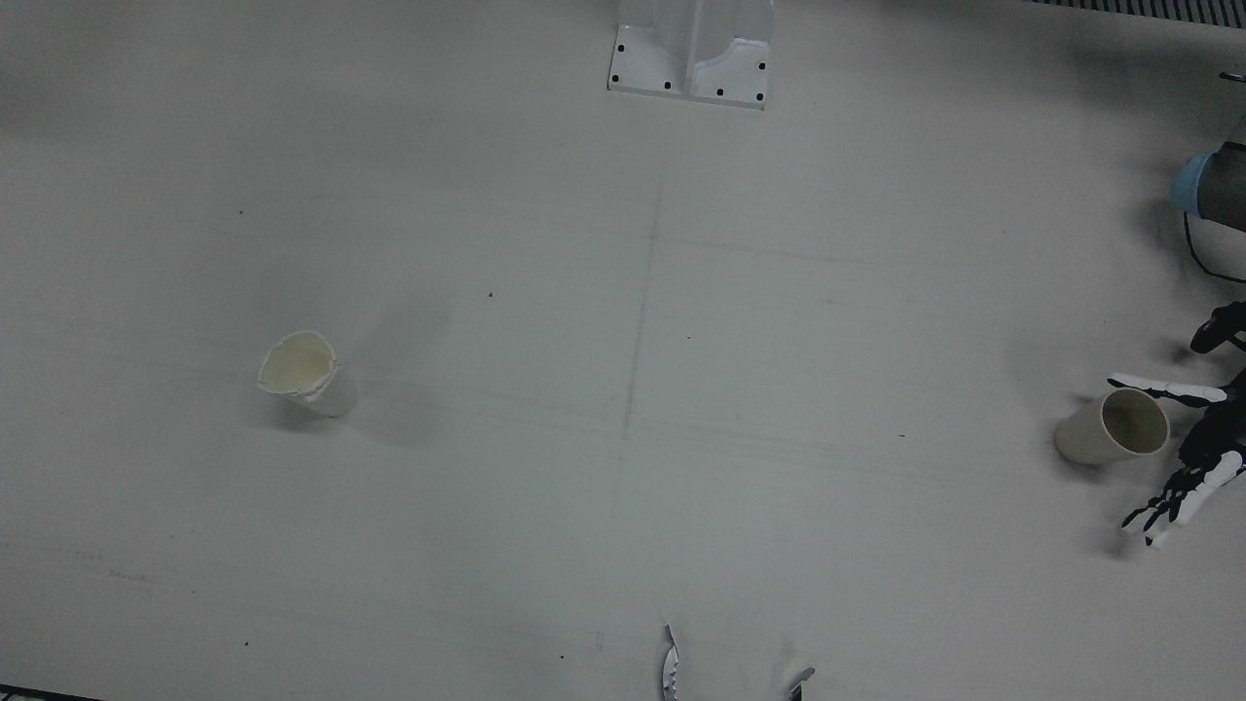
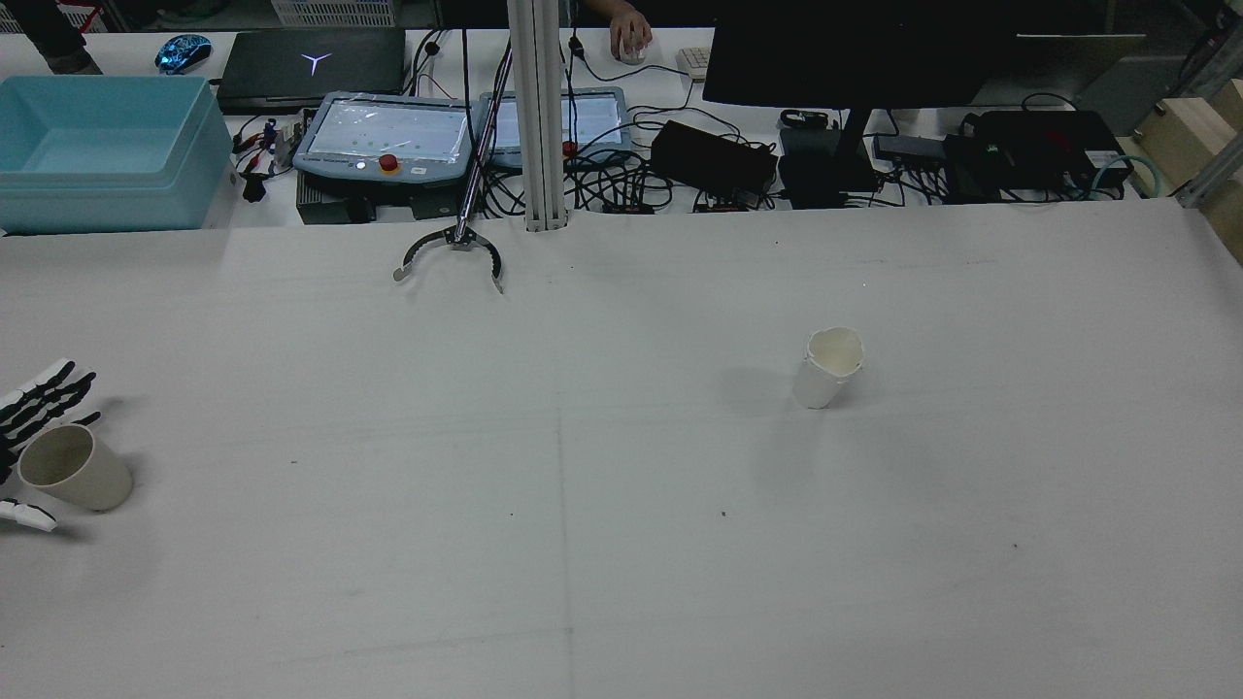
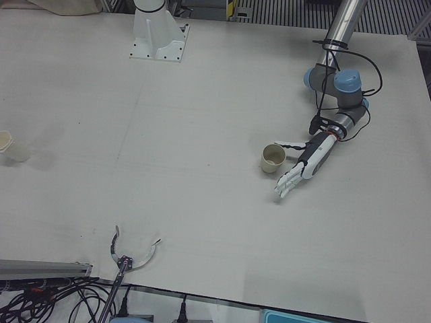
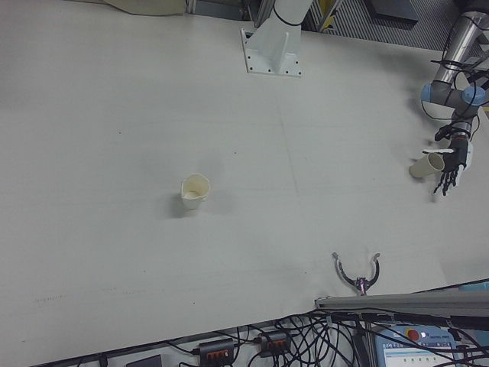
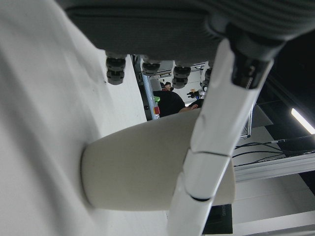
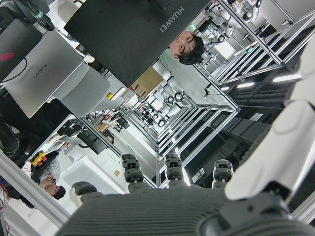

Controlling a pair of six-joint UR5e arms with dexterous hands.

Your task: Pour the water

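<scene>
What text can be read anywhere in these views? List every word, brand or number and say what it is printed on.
"HUAWEI" on the back of the big black monitor, right hand view.
"HUAWEI" on the lid of the silver-grey laptop, same view, small but legible.
The two white paper cups carry no print.
The two grey teach pendant screens show marks too small to read.

Wide bare table is lying open between the crumpled paper cup and the beige cup, which the left hand is flanking with spread fingers.
</scene>
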